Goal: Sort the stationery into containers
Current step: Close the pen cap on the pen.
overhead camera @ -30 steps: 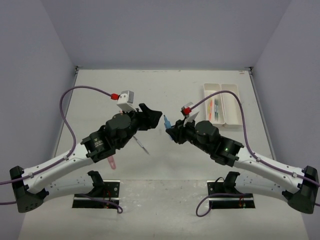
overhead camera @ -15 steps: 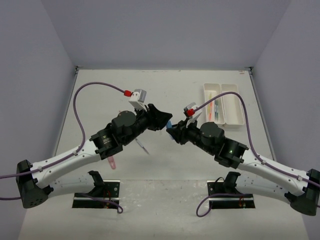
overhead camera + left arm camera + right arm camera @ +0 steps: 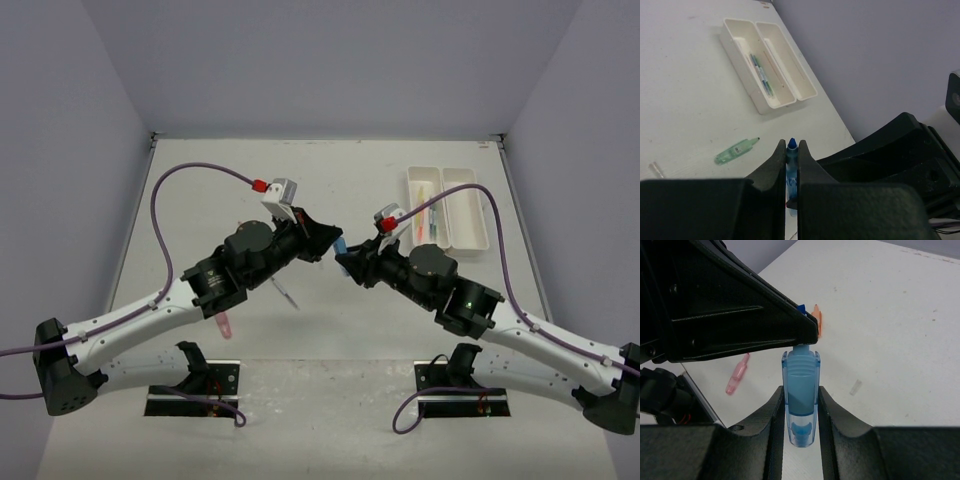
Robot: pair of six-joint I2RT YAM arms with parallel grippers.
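L gripper (image 3: 791, 151) & R gripper (image 3: 800, 396) both clamp blue marker (image 3: 800, 371)

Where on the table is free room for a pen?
Free: the far table left of the white trays, and the near strip between the arm bases. Crowded: the centre, where left gripper and right gripper grip the blue marker.

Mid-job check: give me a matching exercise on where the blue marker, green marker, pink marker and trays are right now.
1 blue marker
2 green marker
3 pink marker
4 trays

A on the table beside the left arm
B far right, side by side
C loose on the table, near the trays
D gripped by left hand and right hand

Pairs: 1-D, 2-C, 3-A, 4-B
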